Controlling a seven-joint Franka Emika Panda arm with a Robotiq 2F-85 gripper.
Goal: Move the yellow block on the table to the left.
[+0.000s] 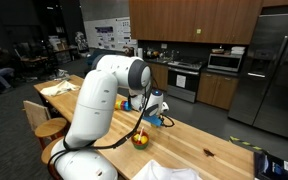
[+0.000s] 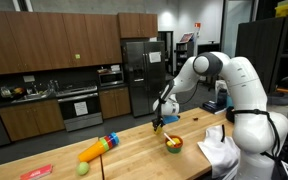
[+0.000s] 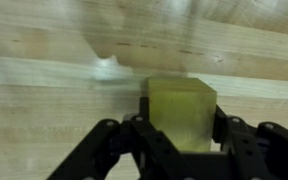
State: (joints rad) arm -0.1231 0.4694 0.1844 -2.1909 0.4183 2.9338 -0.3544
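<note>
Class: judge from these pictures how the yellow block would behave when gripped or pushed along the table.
The yellow block looks rigid: its edges look square between the fingers. Flat faces suggest sliding, not rolling. Probably light, being small.

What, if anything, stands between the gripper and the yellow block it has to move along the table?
Nothing visible does. In the wrist view the yellow block sits directly between the fingers of the gripper, which appear closed on its sides. Only bare table shows around it.
</note>
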